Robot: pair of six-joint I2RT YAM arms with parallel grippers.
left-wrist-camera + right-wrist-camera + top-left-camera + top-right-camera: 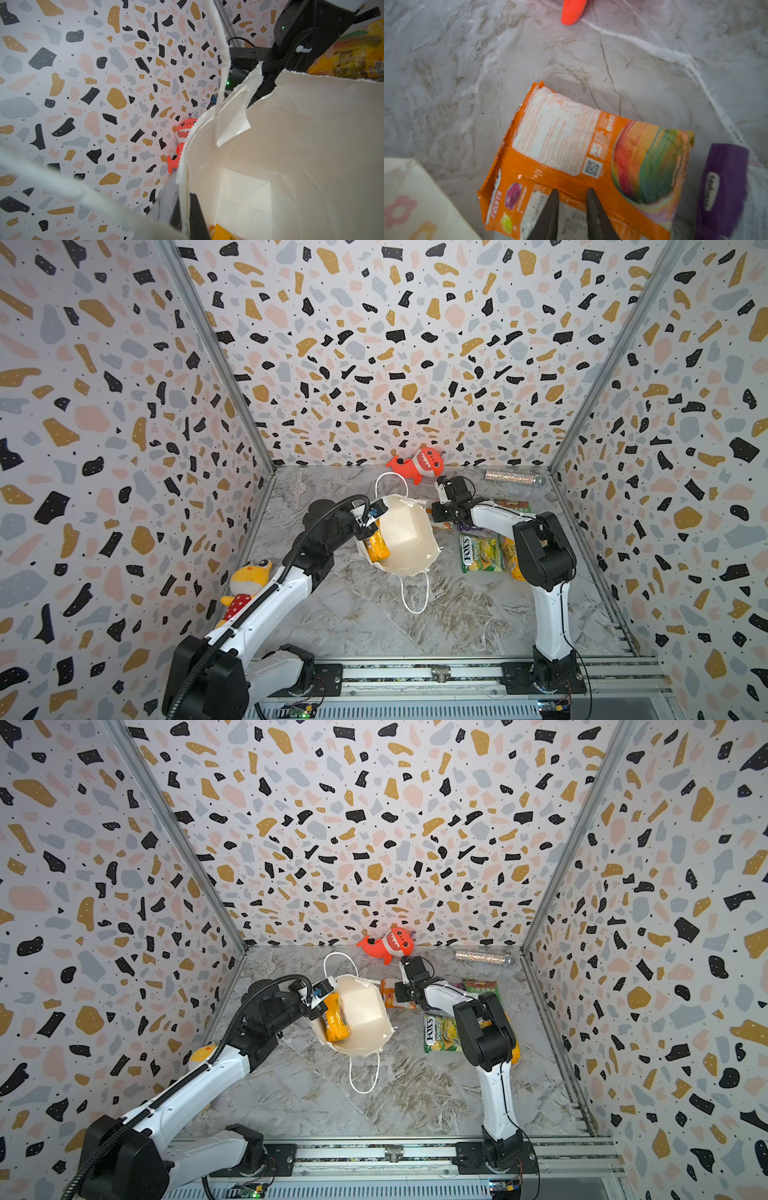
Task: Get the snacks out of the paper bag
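Speckled terrazzo walls [374, 344] are enclosing a grey marble tabletop [374, 614]. Near its middle a tall white paper carrier bag [405, 531] [361, 1011] is sitting tilted, its open mouth facing the top views. The left gripper [368, 518] [185, 199] is pinching the bag's left rim, jaws closed tight on the paper. A flat orange-yellow plastic packet [376, 545] [336, 1023] is lying inside, against the bag's left wall.

Just beside the bag's right side, the right gripper [401, 992] [572, 191] is holding its fingertips narrowly apart over a glossy orange packet [581, 155] on the table. I cannot tell whether it is gripping the packet. A purple packet [720, 187], a green-yellow "FOX'S" packet [482, 553], a green packet [513, 506] and a second orange-yellow packet [515, 1052] are lying on the table outside the bag, near the right arm. A red-orange shark plush [417, 464] is resting by the back wall.
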